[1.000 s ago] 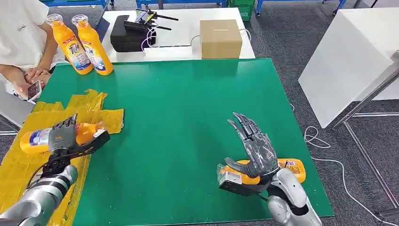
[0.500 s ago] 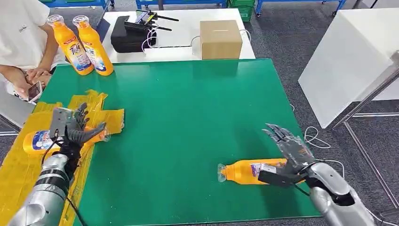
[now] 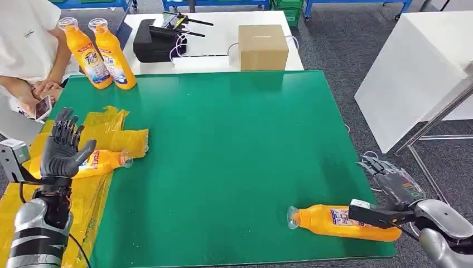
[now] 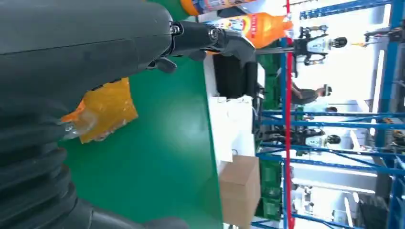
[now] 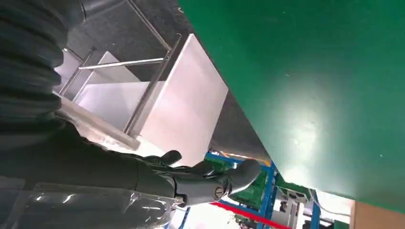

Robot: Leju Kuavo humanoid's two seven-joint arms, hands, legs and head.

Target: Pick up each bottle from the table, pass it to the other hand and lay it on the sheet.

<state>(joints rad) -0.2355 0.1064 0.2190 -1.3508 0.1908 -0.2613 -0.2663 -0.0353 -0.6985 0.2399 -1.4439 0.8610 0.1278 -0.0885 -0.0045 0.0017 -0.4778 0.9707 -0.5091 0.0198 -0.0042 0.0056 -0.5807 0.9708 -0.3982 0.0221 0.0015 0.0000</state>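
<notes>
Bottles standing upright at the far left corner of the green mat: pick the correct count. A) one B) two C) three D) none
B: two orange bottles stand side by side there, next to the person's arm, while another bottle lies on the yellow sheet and one more lies near the mat's front edge.

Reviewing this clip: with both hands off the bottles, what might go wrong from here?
The lying bottle sits close to the green mat's near edge beside the open right hand; a clumsy approach might roll it off. The bottle on the yellow sheet lies near that sheet's edge under the raised left hand; a brush could push it off.
</notes>
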